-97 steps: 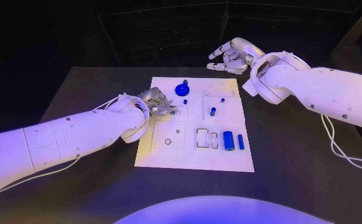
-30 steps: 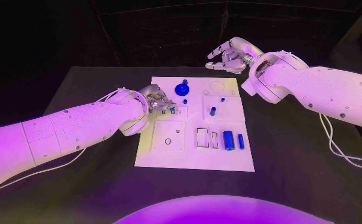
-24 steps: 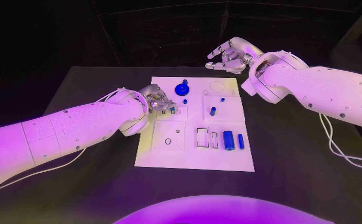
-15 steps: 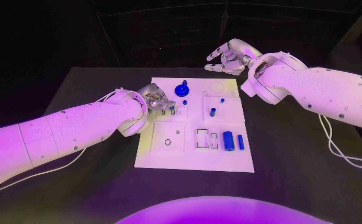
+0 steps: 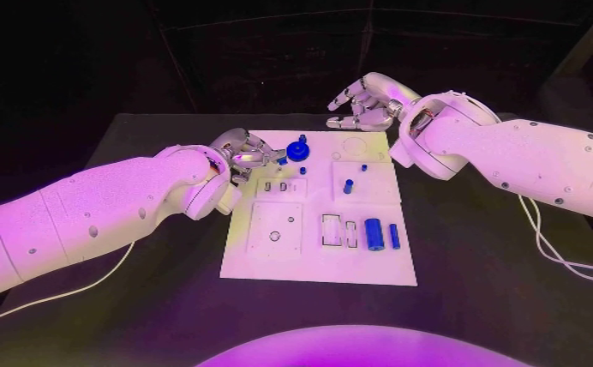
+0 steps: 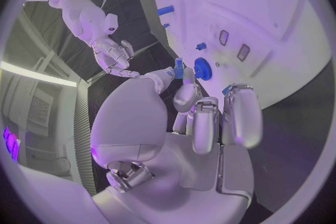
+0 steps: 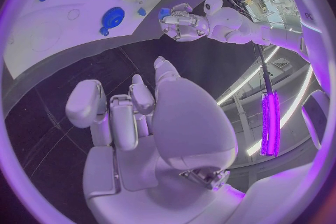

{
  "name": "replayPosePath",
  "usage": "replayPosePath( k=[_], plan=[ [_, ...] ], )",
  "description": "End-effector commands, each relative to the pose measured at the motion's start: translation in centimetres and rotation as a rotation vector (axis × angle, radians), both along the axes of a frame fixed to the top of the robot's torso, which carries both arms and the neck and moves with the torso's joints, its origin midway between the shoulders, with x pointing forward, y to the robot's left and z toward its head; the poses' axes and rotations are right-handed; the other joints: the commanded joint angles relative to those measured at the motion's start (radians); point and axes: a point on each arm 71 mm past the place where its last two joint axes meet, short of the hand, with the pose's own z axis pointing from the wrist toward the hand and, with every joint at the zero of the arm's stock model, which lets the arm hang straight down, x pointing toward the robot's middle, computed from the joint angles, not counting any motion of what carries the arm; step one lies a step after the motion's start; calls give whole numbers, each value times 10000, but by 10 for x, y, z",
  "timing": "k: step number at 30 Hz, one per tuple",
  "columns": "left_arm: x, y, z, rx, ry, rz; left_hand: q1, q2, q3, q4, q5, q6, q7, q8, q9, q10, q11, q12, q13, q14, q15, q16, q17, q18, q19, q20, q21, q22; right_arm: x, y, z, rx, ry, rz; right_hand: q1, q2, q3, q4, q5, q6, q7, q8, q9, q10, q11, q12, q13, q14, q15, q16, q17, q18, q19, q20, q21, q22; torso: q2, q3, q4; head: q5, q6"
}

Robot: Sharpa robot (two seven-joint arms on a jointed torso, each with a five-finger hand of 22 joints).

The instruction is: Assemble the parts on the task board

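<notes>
Task board (image 5: 315,247) flat on black tabletop (image 5: 482,255), blue parts (image 5: 374,233) lying on it; left robot hand (image 5: 242,154) pinching small blue part (image 6: 178,70) near blue gear (image 5: 298,147); right robot hand (image 5: 365,103) spread, holding nothing, above board's far edge

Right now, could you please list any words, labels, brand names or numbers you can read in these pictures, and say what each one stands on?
None can be read.
The task board bears only outlines and blue parts, no lettering.
The left robot hand and right robot hand show no legible marks.
</notes>
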Motion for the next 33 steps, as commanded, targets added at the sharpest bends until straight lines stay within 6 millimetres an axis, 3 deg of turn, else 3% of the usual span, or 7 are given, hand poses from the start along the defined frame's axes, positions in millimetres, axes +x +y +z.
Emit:
replayPosePath(
  k=[1, 20, 33],
  plan=[
    [-2, -1, 3, -1680, 547, 320, 17, -110, 1428, -1416, 54, -22, -47, -14, -26, -109, -5, -132, -121, 1039, -39, 31, 2634, -42, 113, -25, -93, 601, -5, 8, -2, -672, -158, 128, 144, 25, -12, -93, -26, 122, -15, 93, 16, 8, -84, 8, -13, 665, -81, -48, 823, 157, -24, -70, -66, -17, 3, 10, -8, -9, 55],
    [-5, 4, 2, -2904, 875, 963, -42, -171, 1638, -1610, 54, -54, 3, -174, -133, -285, 32, -586, -566, 1039, -13, 31, 2634, -5, 37, -6, -287, 485, -31, 53, -23, -887, 418, 178, 4, 50, -269, -94, -129, 573, -122, 246, 16, 25, -175, 21, -45, 677, -159, -48, 852, 156, -4, -144, -88, -27, 2, 4, -11, 43, 300],
    [-6, 0, 2, -2955, 988, 832, -69, -186, 1749, -1757, 90, -65, 50, -265, -203, -445, 69, -971, -942, 1039, 16, 31, 2634, 6, 16, 16, -356, 452, -31, 70, -28, -696, 495, 18, -204, 14, -460, 13, -181, 550, -124, 194, -13, 38, -174, 47, -40, 679, -162, -53, 854, 155, 5, -153, -95, -32, 8, -3, 1, 34, 345]
  ],
)
